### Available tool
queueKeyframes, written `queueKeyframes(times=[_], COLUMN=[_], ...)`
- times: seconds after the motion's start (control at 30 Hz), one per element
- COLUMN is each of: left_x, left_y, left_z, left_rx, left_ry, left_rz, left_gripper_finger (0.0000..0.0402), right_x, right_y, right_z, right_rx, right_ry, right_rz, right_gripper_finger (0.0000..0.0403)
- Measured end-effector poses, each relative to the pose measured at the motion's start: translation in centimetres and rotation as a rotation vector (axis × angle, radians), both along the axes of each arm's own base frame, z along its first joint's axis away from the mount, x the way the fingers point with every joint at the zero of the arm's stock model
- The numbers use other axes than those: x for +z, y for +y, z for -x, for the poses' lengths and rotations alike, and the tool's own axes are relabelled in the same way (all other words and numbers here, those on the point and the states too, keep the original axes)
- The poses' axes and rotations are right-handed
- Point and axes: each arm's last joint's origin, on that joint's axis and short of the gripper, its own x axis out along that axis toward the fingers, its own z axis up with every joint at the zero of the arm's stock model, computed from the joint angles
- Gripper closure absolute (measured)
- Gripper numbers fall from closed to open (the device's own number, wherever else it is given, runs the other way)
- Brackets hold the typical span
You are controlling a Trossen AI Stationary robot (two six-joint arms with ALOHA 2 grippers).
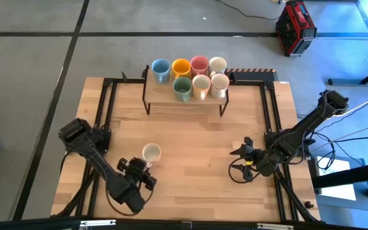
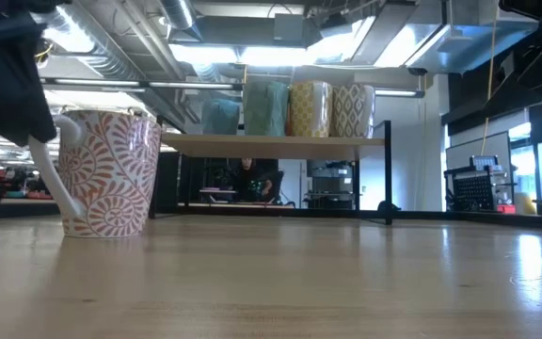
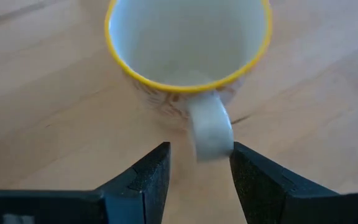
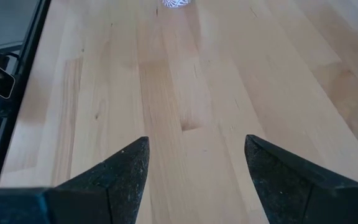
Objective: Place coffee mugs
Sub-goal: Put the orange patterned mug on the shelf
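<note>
- the wooden surface (image 1: 197, 147) fills most of the high view, with a black frame along its edges.
- a low shelf (image 1: 184, 99) on dark legs stands at the far edge of the surface.
- seven mugs sit on the shelf in two rows: a light blue mug (image 1: 160, 69), an orange-yellow mug (image 1: 181, 67), a pink mug (image 1: 199, 64) and a white mug (image 1: 218, 64) at the back; a green mug (image 1: 183, 87), a cream mug (image 1: 201, 85) and a speckled mug (image 1: 220, 84) in front.
- the left arm reaches in from the near left corner; the left pincer (image 1: 140, 170) sits low, just beside the patterned mug (image 1: 151, 153).
- that patterned mug stands upright on the bare surface, well apart from the shelf; it has a yellow rim, a white inside and an orange swirl pattern.
- in the left wrist view the fingers (image 3: 151, 180) stand apart on either side of the handle (image 3: 210, 127), not pressed against it.
- the right pincer (image 1: 243, 153) waits over bare wood on the right side, its fingers (image 4: 129, 165) spread wide with nothing between them.
</note>
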Motion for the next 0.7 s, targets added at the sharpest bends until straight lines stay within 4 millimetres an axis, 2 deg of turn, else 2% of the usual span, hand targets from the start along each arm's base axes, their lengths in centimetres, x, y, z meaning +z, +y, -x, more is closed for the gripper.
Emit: queueKeyframes(times=[0.3, 0.7], left_x=[0.2, -1.8], left_y=[-1.9, -0.4], left_z=[1.2, 0.5], left_rx=[-0.088, -0.067], left_ry=[-0.153, -0.224], left_rz=[-0.038, -0.074], left_gripper_finger=[0.0242, 0.0242], right_x=[0.0, 0.0], right_y=[0.0, 0.0], right_z=[0.0, 0.0], right_rx=[-0.001, -0.013], right_ry=[-0.002, -0.009], right_rz=[0.002, 0.011], right_gripper_finger=[0.0149, 0.0149])
